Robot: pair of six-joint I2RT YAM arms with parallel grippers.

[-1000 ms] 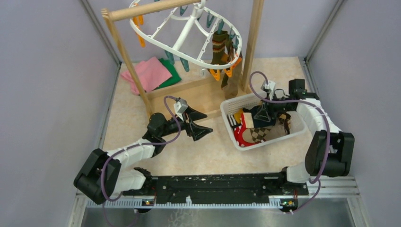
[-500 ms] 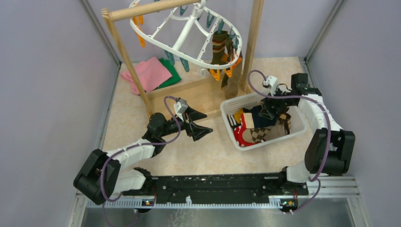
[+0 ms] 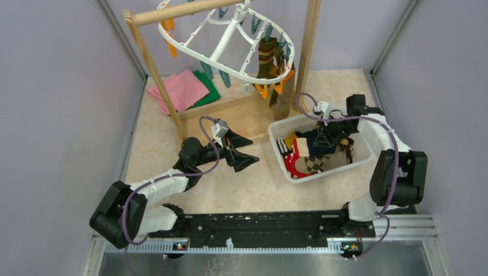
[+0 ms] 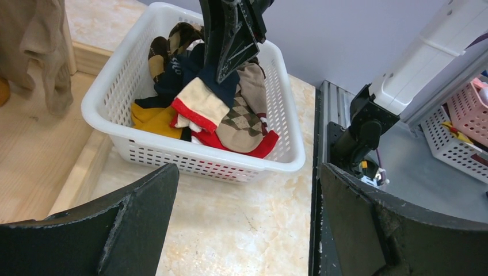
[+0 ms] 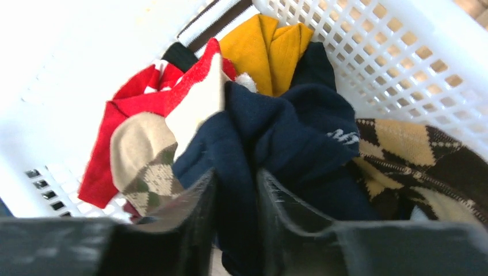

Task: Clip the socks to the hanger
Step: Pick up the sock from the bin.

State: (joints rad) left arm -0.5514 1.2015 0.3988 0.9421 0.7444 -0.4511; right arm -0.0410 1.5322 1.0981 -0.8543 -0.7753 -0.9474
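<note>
Gripping noted at the right claw (image 5: 236,178): its two fingers stand close together with a fold of the dark navy sock (image 5: 299,132) pinched between them. The claw points down into the white slotted basket (image 3: 280,126), over the middle of the pile.

- Navy sock: top of the heap, bunched around the claw fingers, its cream cuff with red edge (image 4: 198,106) draped toward the basket's left wall.
- Around it in the basket: red sock (image 5: 115,126) and a tan-toed argyle sock (image 5: 144,167) on one side of the fingers, yellow sock (image 5: 265,52) beyond them, brown argyle sock (image 5: 403,144) on the other side.
- Left claw (image 3: 248,149): spread fully wide, holding nothing, poised above the counter (image 3: 230,190) just left of the basket, facing it.
- Hanger (image 3: 225,37): hung tilted from the wooden pole rack (image 3: 149,63), behind the basket, well apart from both claws. An olive-brown striped sock (image 3: 266,57) and a plain tan sock (image 3: 281,103) hang from its clips on the right side.
- Pink cloth (image 3: 181,89) and green cloth (image 3: 210,92) lie flat at the back left of the counter.
</note>
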